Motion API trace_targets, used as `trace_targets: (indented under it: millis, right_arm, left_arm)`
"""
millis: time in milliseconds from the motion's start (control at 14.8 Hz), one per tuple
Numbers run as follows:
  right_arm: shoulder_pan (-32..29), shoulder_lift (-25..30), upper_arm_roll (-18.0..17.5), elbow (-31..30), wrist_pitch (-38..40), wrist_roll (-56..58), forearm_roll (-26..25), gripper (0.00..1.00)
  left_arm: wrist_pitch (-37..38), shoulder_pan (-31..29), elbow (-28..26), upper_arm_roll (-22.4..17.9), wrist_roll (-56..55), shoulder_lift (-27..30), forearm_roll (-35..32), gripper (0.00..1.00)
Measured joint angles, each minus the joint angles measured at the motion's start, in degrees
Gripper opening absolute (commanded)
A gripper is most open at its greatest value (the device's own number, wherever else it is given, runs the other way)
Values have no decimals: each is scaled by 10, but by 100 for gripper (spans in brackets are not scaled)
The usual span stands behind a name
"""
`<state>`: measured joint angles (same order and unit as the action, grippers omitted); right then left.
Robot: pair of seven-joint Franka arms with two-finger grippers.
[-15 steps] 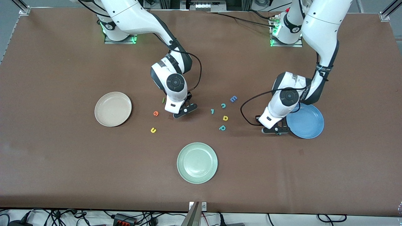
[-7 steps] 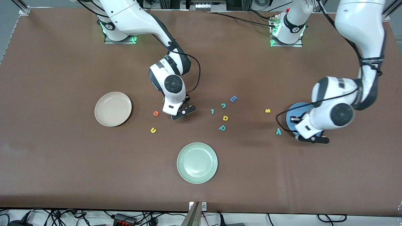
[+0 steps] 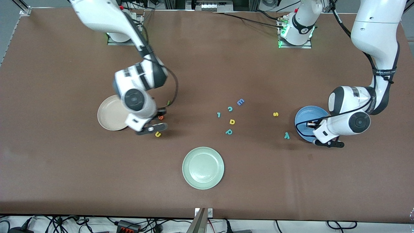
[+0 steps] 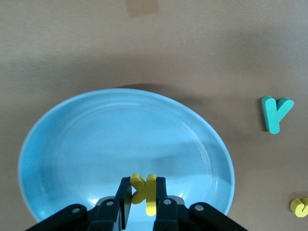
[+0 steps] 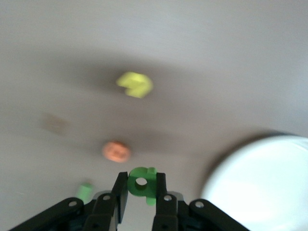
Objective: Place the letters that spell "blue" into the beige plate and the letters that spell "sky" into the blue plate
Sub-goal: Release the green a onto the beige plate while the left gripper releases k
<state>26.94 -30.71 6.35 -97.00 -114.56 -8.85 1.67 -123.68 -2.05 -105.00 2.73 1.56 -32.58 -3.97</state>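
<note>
Your left gripper hangs over the blue plate, near its middle, with its fingers pinched on the yellow k. Keep it over the plate's middle and lower it before you release, since a foam piece this light could bounce or slide off a shallow rim. The teal y and the yellow s lie on the tabletop beside that plate, toward the right arm's end, not yet collected.

Your right gripper has its fingers closed on the green b, above the bare tabletop between the beige plate and the loose letters. Carry it on toward the beige plate until the letter is clearly inside the rim, then come down and open.

Mind what sits under the right gripper: the orange e and the yellow u are close by, and the dark green l lies a little farther from the front camera. Keep height as you cross, so you do not sweep them away.
</note>
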Motion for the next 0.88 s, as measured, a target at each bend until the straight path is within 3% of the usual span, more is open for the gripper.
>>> trace_targets:
  millis: [202, 404, 472, 539, 606, 876]
  right_arm:
    - [-69, 22, 9, -54, 9, 28, 0, 9]
    - [-97, 28, 10, -107, 2, 33, 0, 15]
    - [-98, 28, 12, -119, -4, 32, 0, 25]
    - [-102, 28, 14, -130, -14, 32, 0, 72]
    - [-109, 28, 14, -138, -22, 31, 0, 100]
    - [-124, 30, 13, -124, -17, 29, 3, 100]
  left_arm:
    - [-1, 1, 2, 5, 0, 2, 0, 100]
    - [-1, 6, 10, 15, -1, 8, 0, 100]
    - [-1, 7, 14, 26, -3, 9, 0, 100]
    - [-1, 10, 18, 40, -14, 11, 0, 100]
    - [-2, 17, 21, 52, -35, 12, 0, 100]
    - [-17, 53, 31, 62, -97, 8, 0, 100]
